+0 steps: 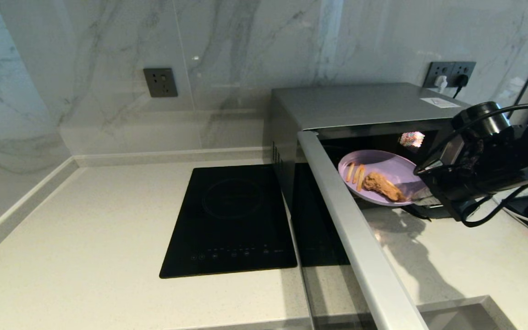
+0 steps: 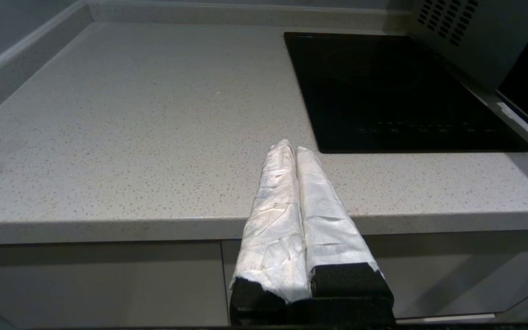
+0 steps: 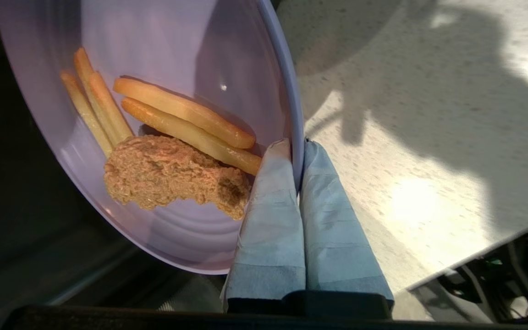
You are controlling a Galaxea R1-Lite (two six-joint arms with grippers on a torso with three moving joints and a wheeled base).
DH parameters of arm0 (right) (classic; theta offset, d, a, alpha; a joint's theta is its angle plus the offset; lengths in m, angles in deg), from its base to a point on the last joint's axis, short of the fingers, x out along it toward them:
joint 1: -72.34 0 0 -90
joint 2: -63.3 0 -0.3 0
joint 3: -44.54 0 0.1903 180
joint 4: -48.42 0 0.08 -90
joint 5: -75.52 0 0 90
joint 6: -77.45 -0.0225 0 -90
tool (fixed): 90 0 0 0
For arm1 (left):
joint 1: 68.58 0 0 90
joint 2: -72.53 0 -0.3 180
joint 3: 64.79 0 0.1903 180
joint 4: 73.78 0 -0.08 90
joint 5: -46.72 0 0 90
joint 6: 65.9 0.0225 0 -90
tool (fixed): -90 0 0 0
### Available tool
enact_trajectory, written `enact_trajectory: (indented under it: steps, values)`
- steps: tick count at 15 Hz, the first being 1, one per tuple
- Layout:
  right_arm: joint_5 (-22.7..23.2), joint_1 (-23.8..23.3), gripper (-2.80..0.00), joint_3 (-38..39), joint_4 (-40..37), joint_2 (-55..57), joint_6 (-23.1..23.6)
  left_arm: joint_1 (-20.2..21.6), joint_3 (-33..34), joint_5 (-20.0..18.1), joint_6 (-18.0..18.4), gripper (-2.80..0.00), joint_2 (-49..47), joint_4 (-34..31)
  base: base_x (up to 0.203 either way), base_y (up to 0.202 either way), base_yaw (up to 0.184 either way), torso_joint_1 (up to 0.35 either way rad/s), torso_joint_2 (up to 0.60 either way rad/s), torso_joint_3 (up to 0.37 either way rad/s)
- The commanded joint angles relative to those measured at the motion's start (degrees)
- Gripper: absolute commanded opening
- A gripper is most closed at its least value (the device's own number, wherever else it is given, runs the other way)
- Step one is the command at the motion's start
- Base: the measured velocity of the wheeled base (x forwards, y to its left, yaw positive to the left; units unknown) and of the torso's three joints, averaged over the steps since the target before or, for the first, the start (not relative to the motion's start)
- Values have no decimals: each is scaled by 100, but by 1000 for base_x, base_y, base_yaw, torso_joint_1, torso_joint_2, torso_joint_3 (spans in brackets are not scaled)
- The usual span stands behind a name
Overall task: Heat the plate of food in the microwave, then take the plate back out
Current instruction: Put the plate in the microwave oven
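The lilac plate of food [image 1: 383, 176] hangs tilted at the mouth of the silver microwave [image 1: 360, 105], above the counter, with fry sticks and a brown crumbed piece on it. My right gripper [image 1: 422, 195] is shut on the plate's near rim. In the right wrist view the padded fingers [image 3: 271, 206] pinch the plate [image 3: 172, 50] by its edge, one inside and one outside. The microwave door [image 1: 360, 238] stands swung open toward me. My left gripper [image 2: 291, 149] is shut and empty, hovering over the counter's front edge, away from the microwave.
A black glass induction hob [image 1: 232, 220] lies flush in the counter left of the microwave. Grey wall sockets [image 1: 160, 82] sit on the marble backsplash, and cables [image 1: 520, 215] trail at the right. Pale speckled counter [image 1: 85, 229] stretches to the left.
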Motion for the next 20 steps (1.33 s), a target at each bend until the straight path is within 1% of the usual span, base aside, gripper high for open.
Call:
enact_trajectory:
  steps: [1,4,9,14,20]
  values:
    - [-215,215,-280,-379,-17,604,-281,1,0,0,-6,-280,-9,2,0,0,0,0,0,0]
    - [-427,428,-280,-752,-17,1075,-576,1,0,0,-6,-280,-9,2,0,0,0,0,0,0]
    - [-493,499,-280,-1491,-14,1633,-642,1,0,0,-6,-280,-9,2,0,0,0,0,0,0]
    - [-495,475,-280,-1750,3,1959,-655,1,0,4,-6,-280,-9,2,0,0,0,0,0,0]
    - [-510,437,-280,-1986,0,2090,-646,1,0,0,-6,-280,-9,2,0,0,0,0,0,0]
